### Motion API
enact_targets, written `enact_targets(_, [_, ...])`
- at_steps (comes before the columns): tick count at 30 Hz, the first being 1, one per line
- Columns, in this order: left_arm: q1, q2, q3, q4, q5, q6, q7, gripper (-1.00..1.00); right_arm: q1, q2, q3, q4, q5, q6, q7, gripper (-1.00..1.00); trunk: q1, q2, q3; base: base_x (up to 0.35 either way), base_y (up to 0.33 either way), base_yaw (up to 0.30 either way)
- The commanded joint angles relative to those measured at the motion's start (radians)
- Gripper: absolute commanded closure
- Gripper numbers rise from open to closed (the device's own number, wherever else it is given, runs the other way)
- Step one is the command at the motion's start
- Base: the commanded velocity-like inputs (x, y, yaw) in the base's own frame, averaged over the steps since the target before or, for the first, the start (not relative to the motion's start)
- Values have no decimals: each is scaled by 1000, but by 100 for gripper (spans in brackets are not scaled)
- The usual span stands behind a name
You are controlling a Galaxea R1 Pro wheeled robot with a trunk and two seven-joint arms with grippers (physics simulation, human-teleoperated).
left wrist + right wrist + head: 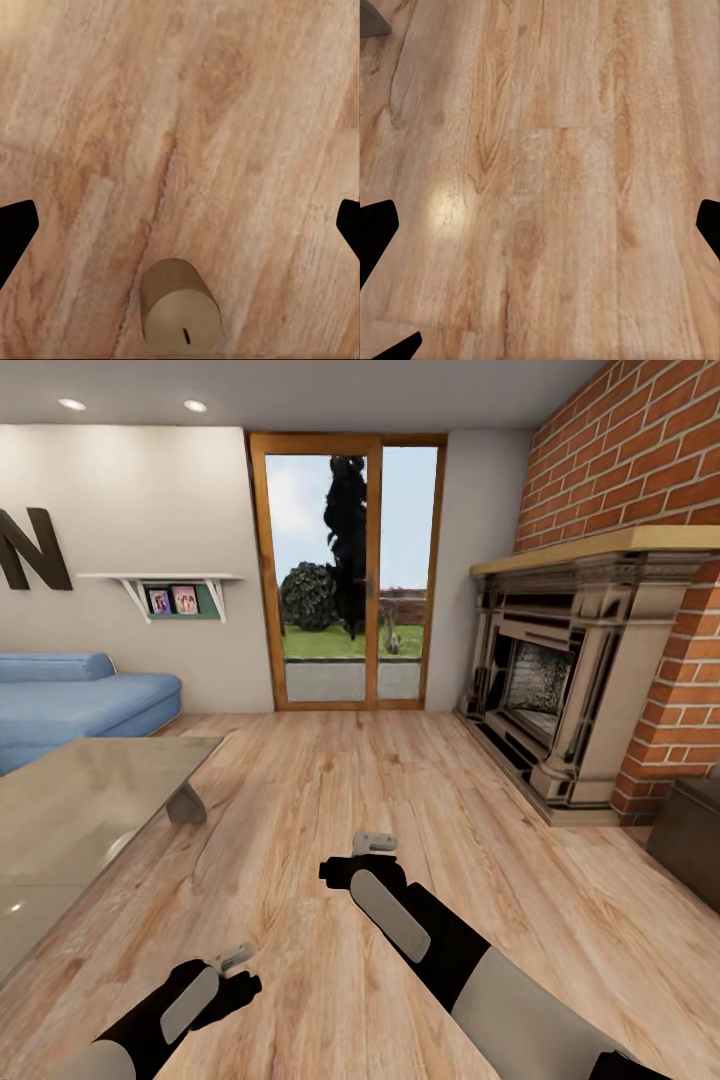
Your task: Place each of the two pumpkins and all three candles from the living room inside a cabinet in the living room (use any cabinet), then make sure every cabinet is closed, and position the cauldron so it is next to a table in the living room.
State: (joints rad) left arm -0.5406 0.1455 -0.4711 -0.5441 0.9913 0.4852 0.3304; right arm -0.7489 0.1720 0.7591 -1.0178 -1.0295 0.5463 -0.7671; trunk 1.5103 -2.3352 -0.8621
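Observation:
A stubby beige candle (180, 309) with a dark wick stands upright on the wooden floor in the left wrist view, just below my left gripper (180, 225), whose black fingertips (15, 232) are spread wide with nothing between them. In the head view my left gripper (235, 958) hovers low over the floor near the front. My right gripper (375, 843) reaches further forward, and the right wrist view shows it (540, 225) open over bare planks. The glossy grey table (70, 810) stands at the left. A dark brown cabinet end (690, 840) shows at the right edge.
A brick wall with a stone fireplace (560, 680) fills the right side. A blue sofa (70, 700) sits behind the table at the far left. A glass door (350, 570) is straight ahead, with wide open wooden floor (330, 780) between.

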Motion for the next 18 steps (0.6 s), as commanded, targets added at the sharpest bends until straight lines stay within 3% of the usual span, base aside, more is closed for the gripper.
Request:
enact_targets(1, [-1, -9, -7, 18, 13, -1, 7, -100, -1, 0, 2, -1, -6, 2, -7, -100, 4, -8, -4, 0, 0, 0])
enact_targets(7, [-1, -54, -11, 118, 3, -2, -58, -100, -1, 1, 2, -1, -6, 1, -4, -100, 27, -50, -23, 0, 0, 0])
enact_targets(13, [-1, -60, -11, 134, 5, 5, -81, -100, -1, 1, 6, -3, -5, 1, -2, -100, 50, -92, -42, 0, 0, 0])
enact_targets(18, [-1, -62, -12, 136, 6, 9, -80, -100, -1, 1, 3, -111, -4, 0, -3, -100, 69, -127, -58, 0, 0, 0])
